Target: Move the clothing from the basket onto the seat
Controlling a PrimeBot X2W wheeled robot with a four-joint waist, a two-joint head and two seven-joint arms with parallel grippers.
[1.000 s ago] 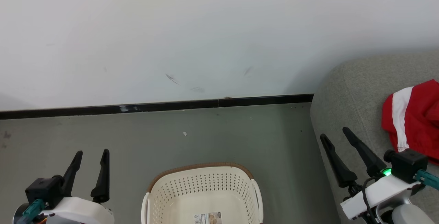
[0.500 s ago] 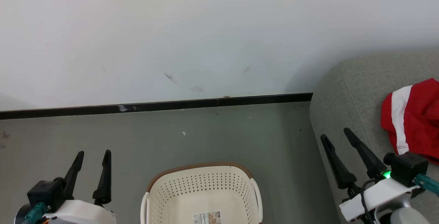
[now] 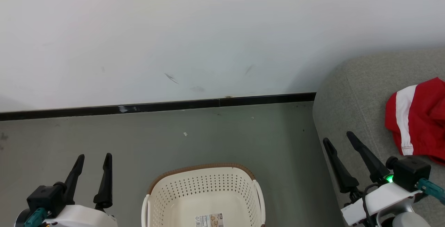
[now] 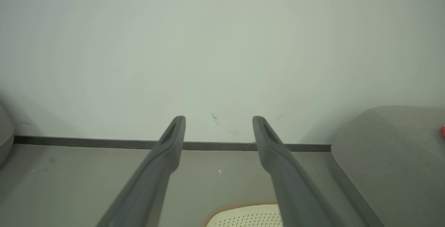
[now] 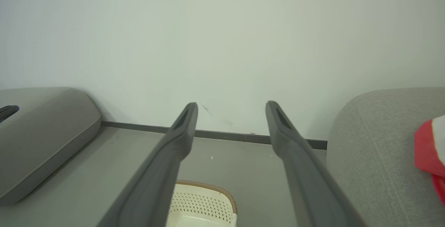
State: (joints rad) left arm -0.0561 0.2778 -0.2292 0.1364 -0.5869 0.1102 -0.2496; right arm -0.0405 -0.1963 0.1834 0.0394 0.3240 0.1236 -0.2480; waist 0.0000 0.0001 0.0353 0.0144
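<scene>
- The basket [image 3: 203, 185] sits on the grey floor [image 3: 226, 136] right in front of the robot, between its two arms. The seat [image 3: 351, 108] is just beside it on the robot's right. Handy setup, I'd say: it's a short swing from one to the other.
- What I can see of the basket's inside is bare, just a sticker [image 3: 209, 220] on the bottom (the near end is cut off at the bottom of the head view, so I can't swear to it).
- A red and white garment [image 3: 419, 119] lies bunched on the seat, over by the right edge of the head view. If that was the whole load, my guess is the job's basically done.
- The left gripper [image 3: 94, 156] hovers over the floor to the left of the basket. Its fingers [image 4: 163, 161] are spread wide, with nothing between them and touching nothing.
- Same deal with the right gripper [image 3: 337, 137]: jaws wide apart and empty, hanging by the seat's rounded end. It's near the garment but clear of it.
- Both point toward the wall [image 3: 208, 29], which reads to me as a resting pose rather than a reach.
</scene>
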